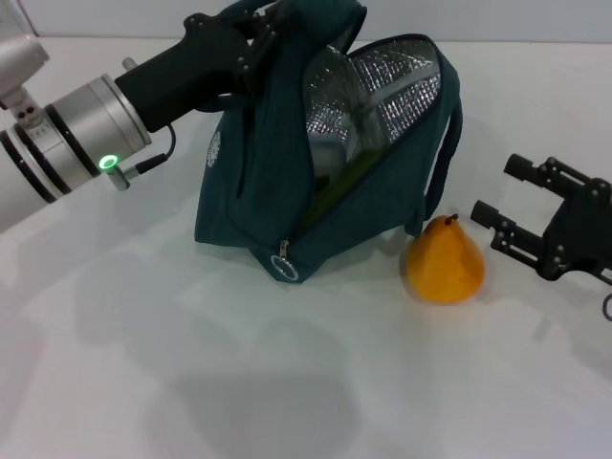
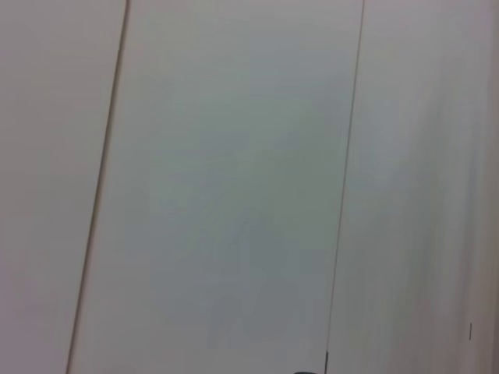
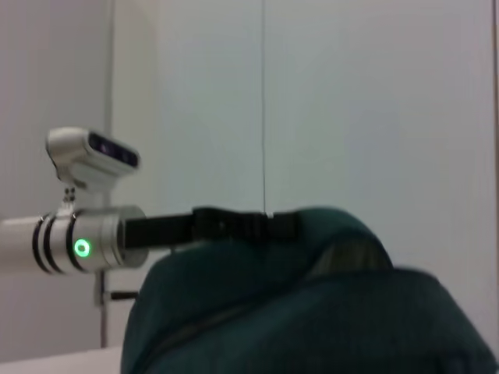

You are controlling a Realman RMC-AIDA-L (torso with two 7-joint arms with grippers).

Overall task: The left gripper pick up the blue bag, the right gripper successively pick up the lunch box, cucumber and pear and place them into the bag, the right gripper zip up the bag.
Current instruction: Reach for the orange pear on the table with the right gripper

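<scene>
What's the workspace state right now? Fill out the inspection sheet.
Surface: white table, bare in front.
Job's things: blue bag held up, mouth open, silver lining showing; something green inside, likely the cucumber; pear on the table beside the bag; lunch box not clearly seen.
Clutter: nothing seen.
Grippers: left gripper shut on the bag's top; right gripper open, empty, beside the pear.
Cables: thin one at the left wrist.
Surroundings: plain wall.
</scene>
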